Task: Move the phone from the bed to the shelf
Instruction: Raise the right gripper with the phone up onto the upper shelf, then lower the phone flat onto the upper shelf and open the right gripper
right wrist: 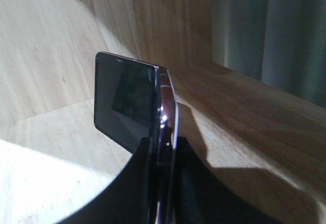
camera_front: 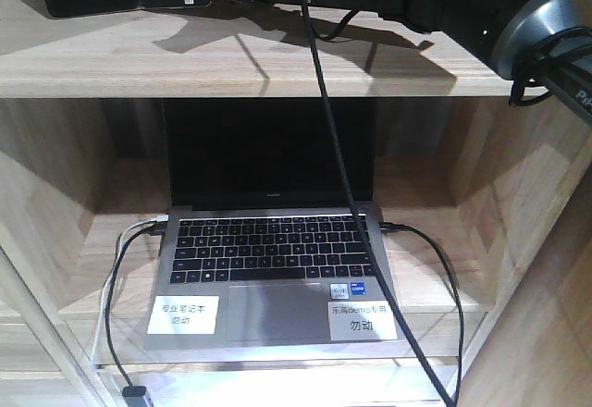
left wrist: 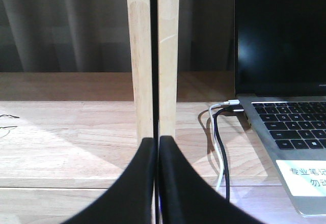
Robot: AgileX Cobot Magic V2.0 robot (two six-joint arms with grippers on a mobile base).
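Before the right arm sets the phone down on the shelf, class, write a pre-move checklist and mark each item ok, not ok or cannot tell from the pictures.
1. Phone held by right gripper: ok, the fingers sit on both faces of it.
2. Phone above the shelf: ok, pale wood lies beneath and behind it.
3. Landing spot free: ok in the right wrist view, bare board around the phone.
4. Phone orientation: not ok for laying flat, it stands on edge.
5. Left gripper out of the way: ok, shut and empty in front of a wooden upright.
6. Distance from the laptop and its cables: cannot tell.
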